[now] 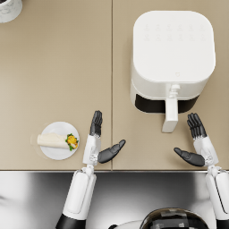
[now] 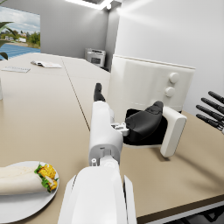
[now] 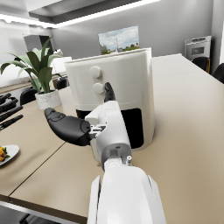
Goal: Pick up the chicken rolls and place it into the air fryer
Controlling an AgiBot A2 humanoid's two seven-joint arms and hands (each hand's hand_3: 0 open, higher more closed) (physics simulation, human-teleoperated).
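A chicken roll (image 1: 54, 141) (image 2: 24, 178) with yellow and green filling at one end lies on a small white plate (image 1: 58, 153) (image 2: 19, 205) near the table's front edge at the left. The white air fryer (image 1: 172, 58) (image 2: 148, 83) (image 3: 116, 83) stands at the right, its drawer handle (image 1: 170, 115) (image 2: 173, 131) pointing toward me. My left hand (image 1: 99, 142) (image 2: 131, 124) is open just right of the plate, holding nothing. My right hand (image 1: 197, 143) (image 3: 81, 124) is open to the right of the fryer's handle, empty too.
A white pot (image 1: 9, 9) holding a green plant (image 3: 37, 70) sits at the table's far left corner. The tan table (image 1: 58, 67) has a seam running down its middle. A steel strip (image 1: 134, 192) borders the front edge.
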